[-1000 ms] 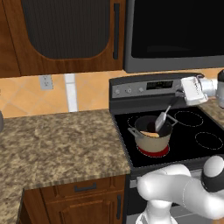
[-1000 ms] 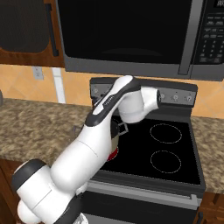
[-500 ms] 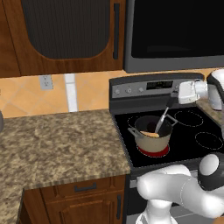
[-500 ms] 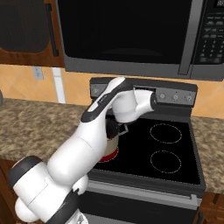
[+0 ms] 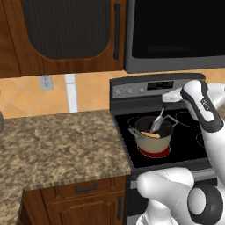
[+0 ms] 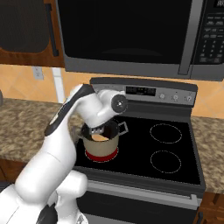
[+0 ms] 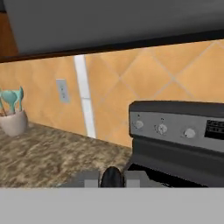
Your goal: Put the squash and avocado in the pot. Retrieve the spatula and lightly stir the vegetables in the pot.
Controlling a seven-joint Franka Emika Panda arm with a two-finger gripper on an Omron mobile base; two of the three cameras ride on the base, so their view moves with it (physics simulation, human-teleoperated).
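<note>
- The gripper [image 5: 166,104] is clenched on the spatula [image 5: 157,121] by the handle's upper end.
- The spatula's long axis slants down and away from the gripper, head dipping inside the pot [image 5: 154,137] (on the front-left burner).
- The squash [image 5: 150,134] lies in the pot, beside the head; stirring sweeps along it.

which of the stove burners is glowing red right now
The front left burner, the one directly under the pot. A red ring shows around the pot's base, while the other burners are plain black glass with thin pale outline circles.
</note>
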